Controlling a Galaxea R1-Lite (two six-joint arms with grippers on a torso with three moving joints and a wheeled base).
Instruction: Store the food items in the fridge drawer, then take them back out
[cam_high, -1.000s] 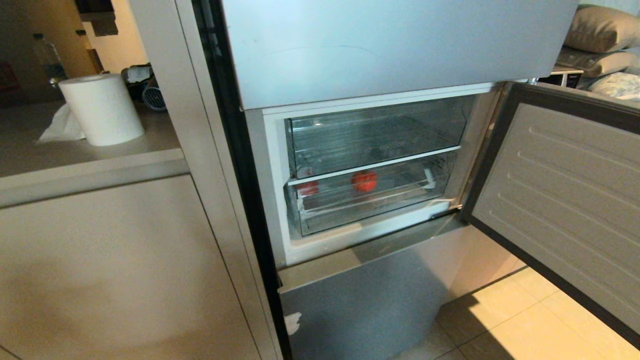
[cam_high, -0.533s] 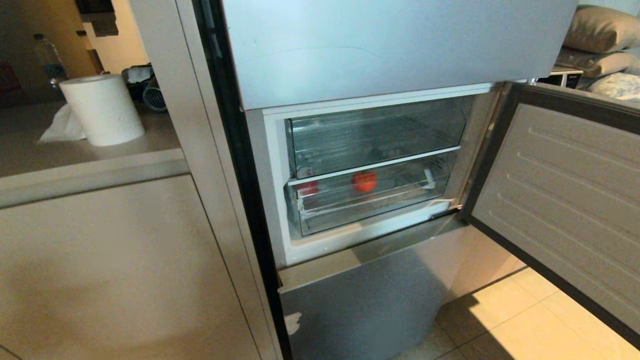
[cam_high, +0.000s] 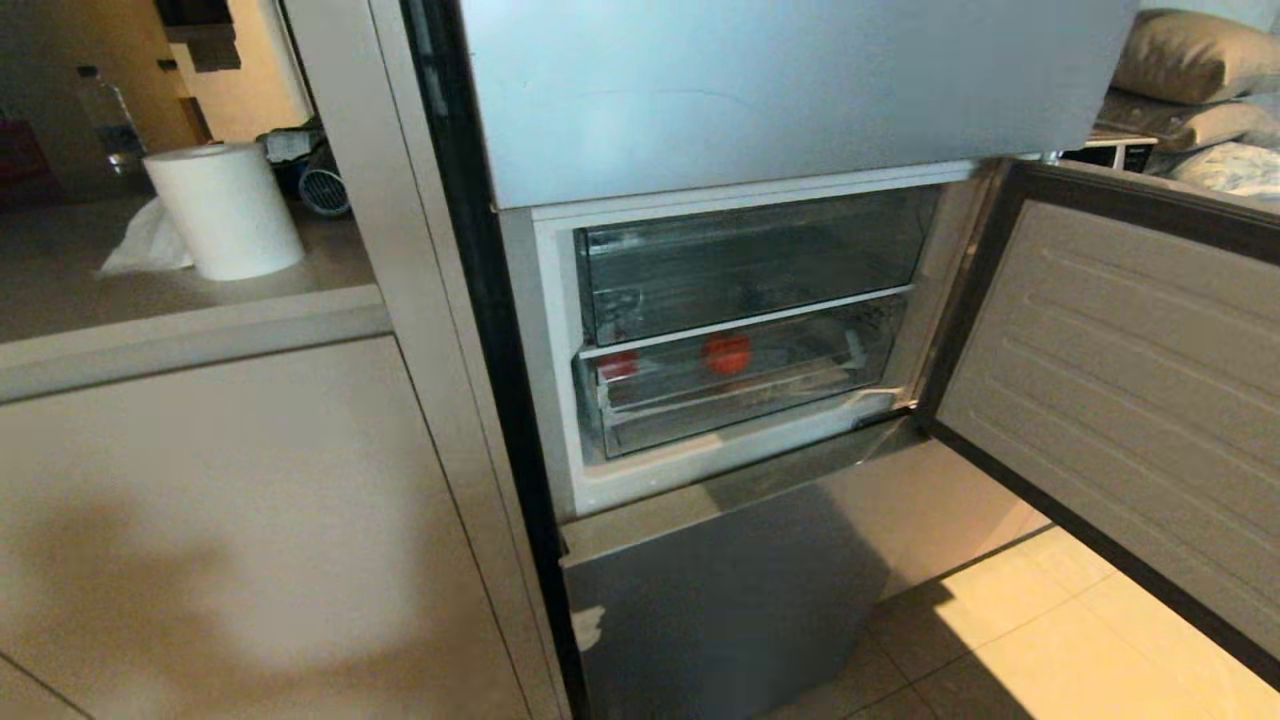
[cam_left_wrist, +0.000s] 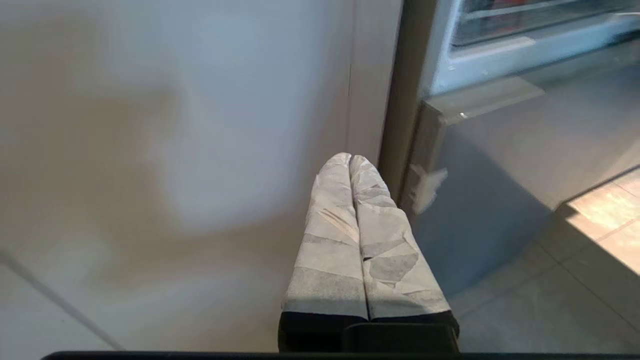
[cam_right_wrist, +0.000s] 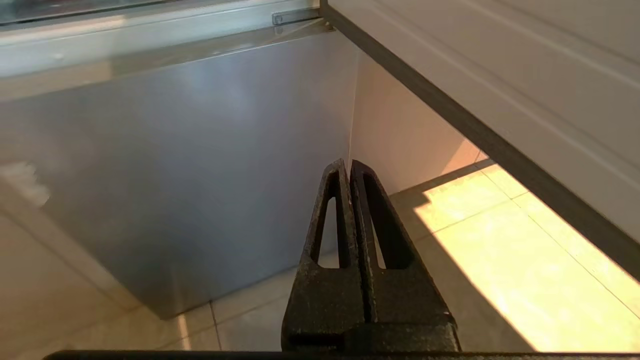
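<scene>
While shut, fridge drawer (cam_high: 740, 385) long axis side-to-side, front outward.

Paper towel roll (cam_high: 225, 210) upright on beige surface (cam_high: 180, 300), crumpled white tissue (cam_high: 150, 245) touching its side. Clear bottle (cam_high: 108, 120) and round vent-like object (cam_high: 325, 190) further back, well apart. Taller clear drawer (cam_high: 750, 262) shut in open fridge compartment. Silver-grey door panel (cam_high: 780, 90) above, another (cam_high: 720, 600) below. Open door (cam_high: 1120, 400) swung out, ribbed inner liner showing. Pillows (cam_high: 1195, 65) beyond it. Sunlit floor tiles (cam_high: 1040, 640) under door.
</scene>
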